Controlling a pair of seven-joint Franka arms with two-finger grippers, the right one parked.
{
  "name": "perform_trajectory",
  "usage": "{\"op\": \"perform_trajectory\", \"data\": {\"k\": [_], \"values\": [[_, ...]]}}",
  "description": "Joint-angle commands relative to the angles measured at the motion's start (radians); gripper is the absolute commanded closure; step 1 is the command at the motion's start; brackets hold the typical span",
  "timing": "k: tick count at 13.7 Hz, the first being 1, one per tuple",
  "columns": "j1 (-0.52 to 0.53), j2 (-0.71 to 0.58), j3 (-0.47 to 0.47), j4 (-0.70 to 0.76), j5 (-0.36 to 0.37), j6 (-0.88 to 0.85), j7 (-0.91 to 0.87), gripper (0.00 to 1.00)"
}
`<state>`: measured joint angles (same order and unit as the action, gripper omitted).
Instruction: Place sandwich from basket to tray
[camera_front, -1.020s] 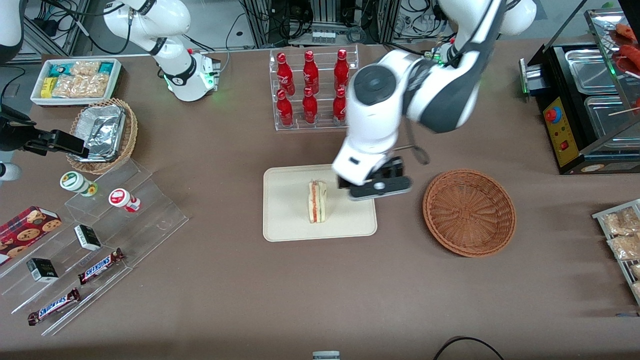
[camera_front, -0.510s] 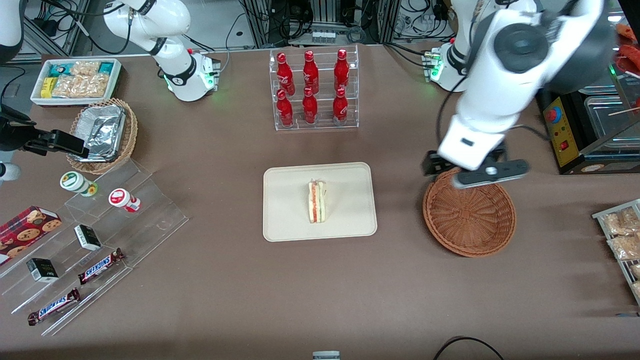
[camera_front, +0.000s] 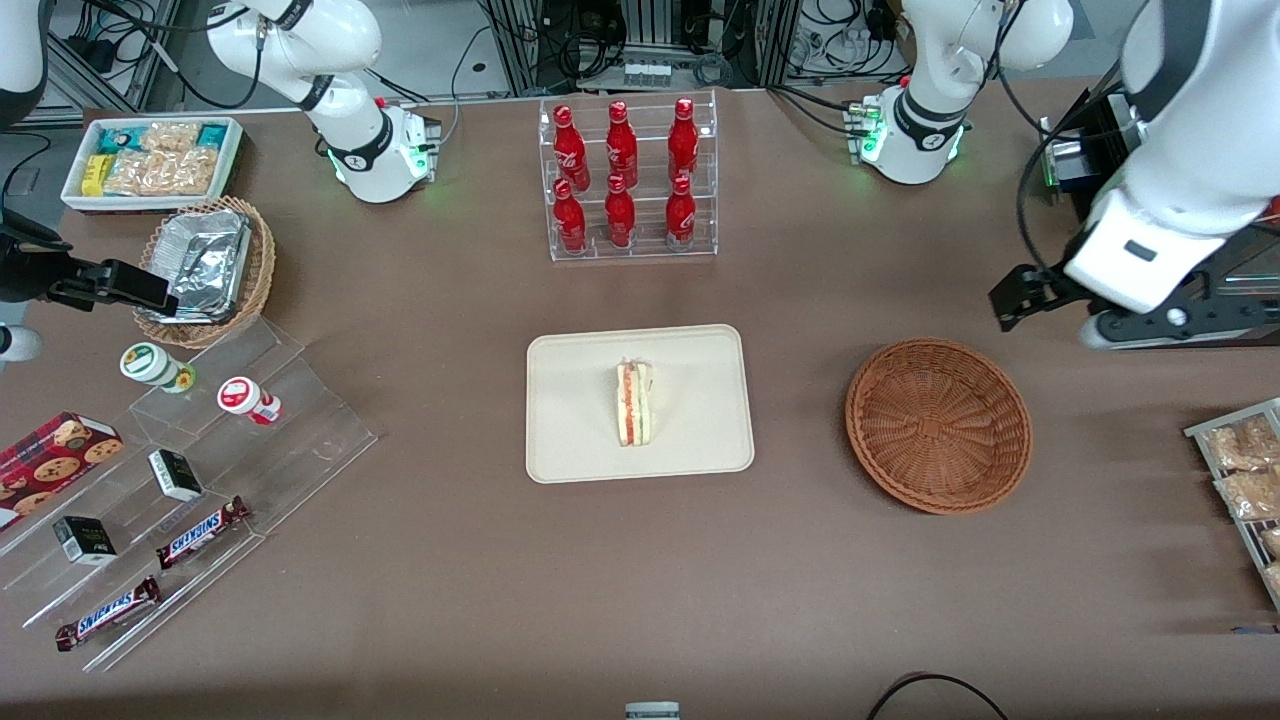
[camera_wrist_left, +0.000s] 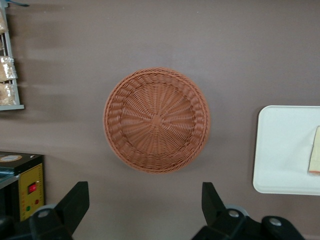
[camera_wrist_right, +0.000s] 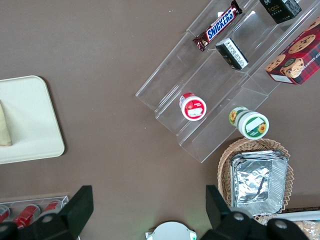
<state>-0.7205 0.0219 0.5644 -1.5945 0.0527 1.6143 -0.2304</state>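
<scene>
Because it is only soft bread in a thin clear wrap, the sandwich (camera_front: 634, 404) is likely light and easy to squash, and the wrap may be a bit slippery. A good place to hold it would be the two flat bread sides, with a gentle squeeze, not the cut edge where the filling shows. It is a small pale wedge with red and yellow-green stripes along that edge. It stands on its side in the middle of the tray (camera_front: 580, 440), so the job looks done.

The basket (camera_front: 938, 425) is round, brown and woven, and nothing lies in it. On the table (camera_front: 640, 580) it sits at about 3 o'clock from the tray, well apart from it.

The claw (camera_wrist_left: 142, 202) hangs high in the air, past the basket toward the working arm's end of the table, at about 2 o'clock from the basket in the front view. Its two fingers (camera_wrist_left: 75, 200) are spread wide and hold nothing
</scene>
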Motion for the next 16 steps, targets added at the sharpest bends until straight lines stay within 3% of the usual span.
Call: {"op": "perform_trajectory", "data": {"k": [1, 7, 8, 16], "values": [[0.193, -0.043, -0.143, -0.019, -0.008, -0.022, 0.077, 0.01], [0.730, -0.071, -0.604, -0.032, -0.013, -0.062, 0.200, 0.01], [0.783, -0.082, -0.657, -0.035, -0.017, -0.068, 0.203, 0.01], [0.750, -0.062, -0.663, -0.012, -0.013, -0.050, 0.198, 0.01]]}}
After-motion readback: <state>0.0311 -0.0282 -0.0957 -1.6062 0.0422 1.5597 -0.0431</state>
